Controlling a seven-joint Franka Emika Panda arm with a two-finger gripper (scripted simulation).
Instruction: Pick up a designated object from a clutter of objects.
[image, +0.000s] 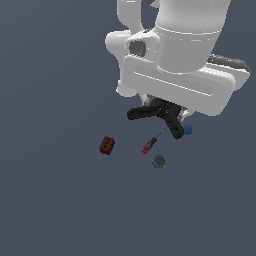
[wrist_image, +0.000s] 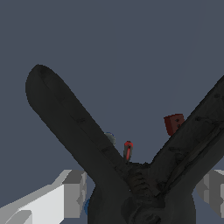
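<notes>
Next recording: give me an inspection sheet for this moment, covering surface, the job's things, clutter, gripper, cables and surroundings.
Surface: plain dark grey-blue floor, no markings seen.
Job's thing: black V-shaped object sits directly under the arm, its junction between the gripper's fingers; separate blue ball beyond it.
Clutter: red-handled screwdriver, grey round disc and dark red block lie apart from each other.
Gripper: gripper straddles the V's junction; cannot tell whether the fingers touch it.
Cables: nothing seen.
Surroundings: nothing seen beyond the white arm.
</notes>
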